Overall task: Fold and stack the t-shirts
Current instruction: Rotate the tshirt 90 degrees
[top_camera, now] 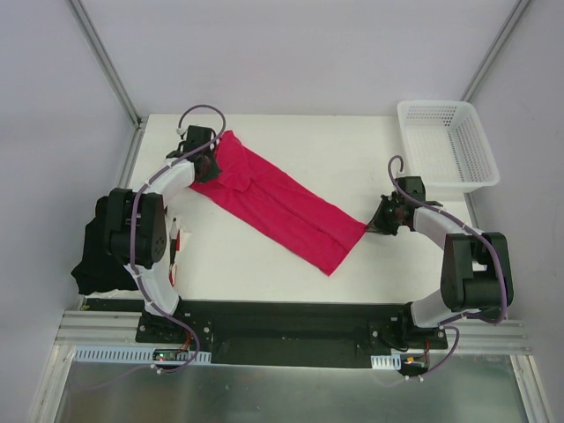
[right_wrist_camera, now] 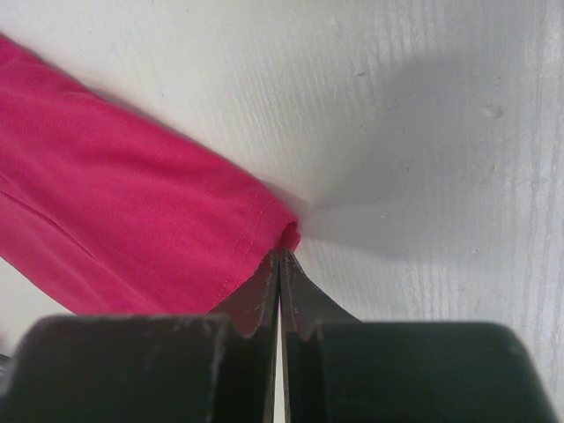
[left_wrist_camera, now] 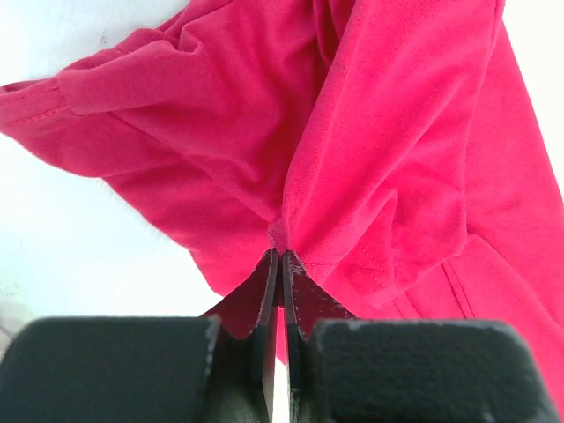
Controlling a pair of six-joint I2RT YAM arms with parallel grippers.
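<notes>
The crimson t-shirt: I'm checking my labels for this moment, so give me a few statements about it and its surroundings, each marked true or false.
1. The left gripper is shut on the crimson t-shirt. True.
2. The right gripper hangs open above the shirt. False: it is shut on a hem corner at the shirt's near right end.
3. The shirt lies inside the white basket. False: it stretches diagonally across the table, apart from the basket at the far right corner.
4. A black cloth sits at the table's left edge, beside the left arm. True.
</notes>
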